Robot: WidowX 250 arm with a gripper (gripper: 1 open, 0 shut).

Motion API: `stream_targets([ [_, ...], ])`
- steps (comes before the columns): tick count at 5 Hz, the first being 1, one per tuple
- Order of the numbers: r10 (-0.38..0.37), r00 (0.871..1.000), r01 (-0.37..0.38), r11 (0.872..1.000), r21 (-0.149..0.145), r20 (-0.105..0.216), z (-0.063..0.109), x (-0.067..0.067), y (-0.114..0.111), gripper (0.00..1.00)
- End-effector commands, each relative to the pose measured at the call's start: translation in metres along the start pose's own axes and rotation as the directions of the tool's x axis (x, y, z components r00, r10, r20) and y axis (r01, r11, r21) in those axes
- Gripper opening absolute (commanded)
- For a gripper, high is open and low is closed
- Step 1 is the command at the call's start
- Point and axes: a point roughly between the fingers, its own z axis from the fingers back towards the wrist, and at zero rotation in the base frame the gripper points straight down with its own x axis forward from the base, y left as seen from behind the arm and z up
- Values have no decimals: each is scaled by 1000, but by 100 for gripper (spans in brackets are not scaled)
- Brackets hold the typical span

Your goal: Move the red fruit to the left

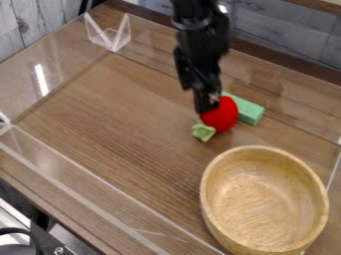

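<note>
The red fruit (222,113) is small, matte and round. It rests on the wooden tabletop with a light-green leafy bit (202,131) at its lower left. My gripper (204,103) hangs on a dark arm coming down from the top of the view. Its tips are at the fruit's upper left edge, touching or just in front of it. The fingers show as one dark narrow shape, so the gap between them cannot be made out. Nothing is lifted. A flat green block (249,115) lies right behind the fruit on its right side.
A large wooden bowl (314,191) stands at the front right. Clear plastic walls (40,80) ring the table, with a clear stand (110,35) at the back left. Bare wood (107,120) stretches left of the fruit.
</note>
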Motion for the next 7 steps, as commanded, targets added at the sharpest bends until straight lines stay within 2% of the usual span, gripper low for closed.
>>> stream_targets([
  [1, 30, 999, -30, 999, 32, 15, -18, 11, -3, 100],
  [3, 128, 992, -128, 990, 59, 7, -20, 27, 29, 100],
  [4, 133, 991, -133, 989, 60, 1, -28, 24, 28, 0],
  [5, 145, 989, -144, 988, 53, -12, -37, 20, 23, 0],
  [6, 142, 990, -141, 989, 41, -22, -37, 18, 31, 100],
  [7, 137, 990, -136, 990, 30, -28, -35, 17, 38, 100],
])
